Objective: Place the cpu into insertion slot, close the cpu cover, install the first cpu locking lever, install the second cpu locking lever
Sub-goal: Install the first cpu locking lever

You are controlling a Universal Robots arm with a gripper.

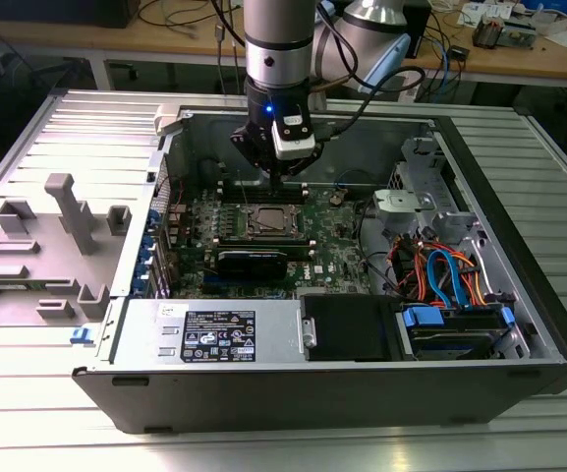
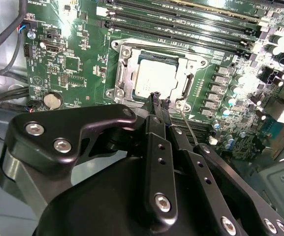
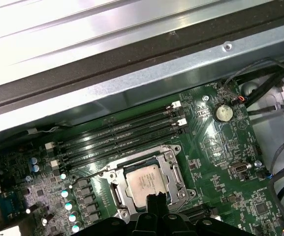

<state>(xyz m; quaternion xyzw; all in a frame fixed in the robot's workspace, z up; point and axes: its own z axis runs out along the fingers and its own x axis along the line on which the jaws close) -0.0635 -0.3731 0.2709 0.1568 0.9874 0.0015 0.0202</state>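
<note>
Currently my pincer (image 2: pixel 160 98) hangs low over the board (image 2: pixel 73 64) inside the open case (image 1: pixel 263 398), which lies on the ribbed counter (image 1: pixel 28 403). Fingertips (image 2: pixel 154 96) narrow, almost together; I see nothing between them. They sit over the edge of the slot (image 3: pixel 137 160). Cpu (image 2: pixel 154 78) lies flat in the slot, silver top up. Cover (image 2: pixel 124 73) is down, flat around the cpu, which shows through its window. A thin wire lever (image 2: pixel 188 127) runs out from the slot's corner just beside my fingertips; whether I touch it, I cannot tell.
</note>
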